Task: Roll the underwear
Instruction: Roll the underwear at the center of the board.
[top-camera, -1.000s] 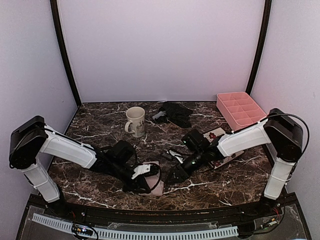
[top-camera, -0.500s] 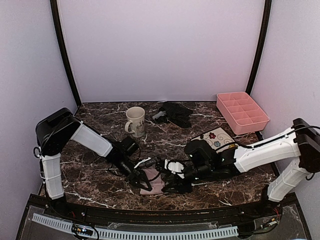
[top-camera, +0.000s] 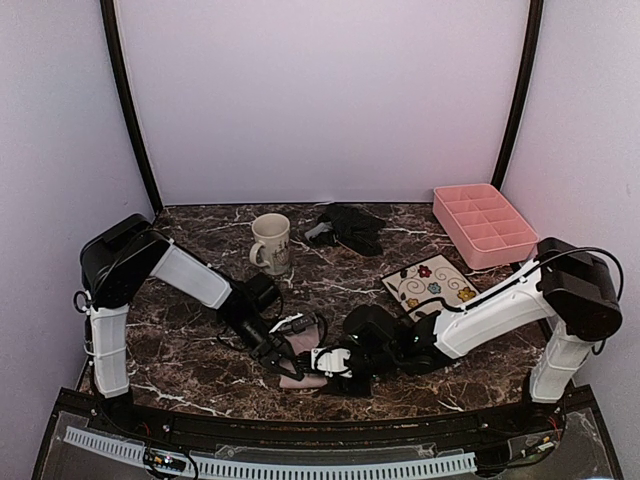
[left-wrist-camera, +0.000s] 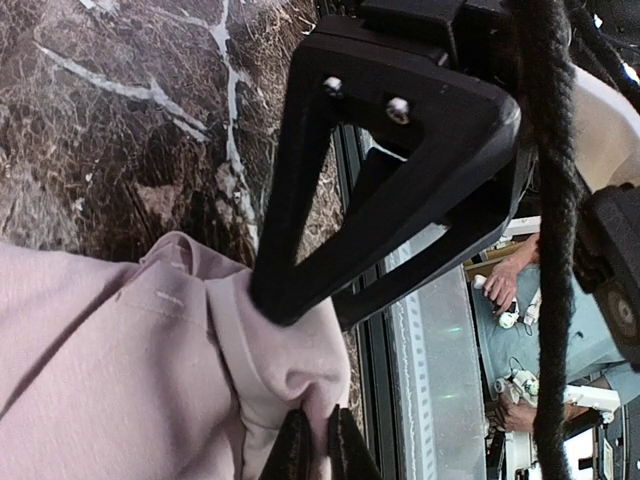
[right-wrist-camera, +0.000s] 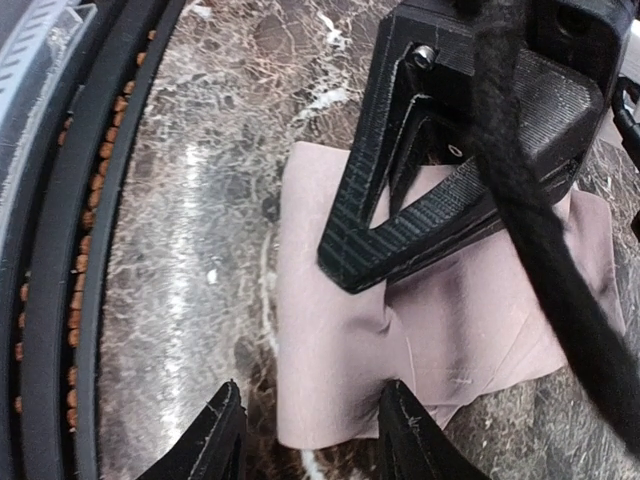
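The left gripper pinches a fold of the pink underwear tight. The right gripper holds its fingers apart over the cloth's edge.

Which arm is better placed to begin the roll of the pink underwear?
Probably the right. The right gripper stands open over a free edge of the pink underwear, ready to pinch and turn it. The left gripper is shut on a fold of it.

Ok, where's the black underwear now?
The black underwear lies at the back of the table, centre in the top view, between the mug and the pink tray, nearer the mug.
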